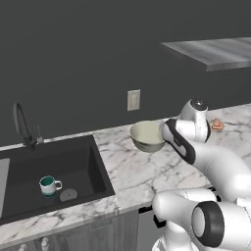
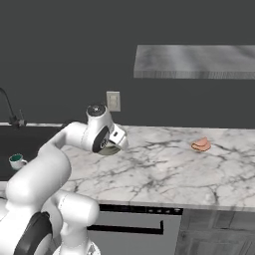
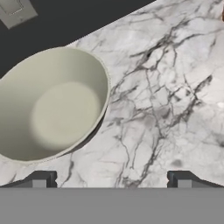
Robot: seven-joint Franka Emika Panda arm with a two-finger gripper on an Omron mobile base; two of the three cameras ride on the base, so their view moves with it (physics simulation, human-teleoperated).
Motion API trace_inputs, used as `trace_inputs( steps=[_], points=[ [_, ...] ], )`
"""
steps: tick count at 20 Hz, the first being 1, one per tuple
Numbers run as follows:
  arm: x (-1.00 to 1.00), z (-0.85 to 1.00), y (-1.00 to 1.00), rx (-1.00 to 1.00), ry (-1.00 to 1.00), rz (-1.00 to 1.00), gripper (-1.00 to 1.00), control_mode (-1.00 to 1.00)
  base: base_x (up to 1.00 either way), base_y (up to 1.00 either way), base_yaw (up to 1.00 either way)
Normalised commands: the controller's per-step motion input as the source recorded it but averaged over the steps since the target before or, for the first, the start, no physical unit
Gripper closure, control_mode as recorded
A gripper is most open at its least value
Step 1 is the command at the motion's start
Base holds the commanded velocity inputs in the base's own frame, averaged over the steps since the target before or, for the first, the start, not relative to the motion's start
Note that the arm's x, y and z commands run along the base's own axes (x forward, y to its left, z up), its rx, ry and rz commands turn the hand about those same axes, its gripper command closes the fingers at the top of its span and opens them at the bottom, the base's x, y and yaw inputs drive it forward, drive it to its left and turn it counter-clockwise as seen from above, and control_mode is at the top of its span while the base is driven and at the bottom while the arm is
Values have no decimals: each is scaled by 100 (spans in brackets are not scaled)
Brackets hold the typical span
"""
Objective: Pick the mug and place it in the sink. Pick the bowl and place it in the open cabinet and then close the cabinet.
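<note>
Leftward, the left base view shows the mug point(image 1: 49, 185) upright in the sink point(image 1: 93, 162), handle pointing right, beside the drain; the arm folds over the marble counter point(image 1: 127, 169), its wrist just right of the bowl point(image 1: 147, 136). From the right base, an orange object point(image 2: 201, 144) lies well apart. Through the hand view, the gripper point(image 3: 111, 179) hovers, fingers spread wide, empty, bowl point(image 3: 50, 105) upper-left, mouth up.

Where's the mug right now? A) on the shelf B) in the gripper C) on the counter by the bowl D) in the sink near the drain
D: the mug stands upright on the floor of the sink, beside the round drain.
</note>
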Motion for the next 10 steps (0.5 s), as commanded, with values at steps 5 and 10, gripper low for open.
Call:
trace_inputs(
  steps=[5,10],
  points=[
    [26,-25,0,3,0,0,-100,-100,0,0,0],
    [24,-27,0,3,0,0,-100,-100,0,0,0]
  ],
)
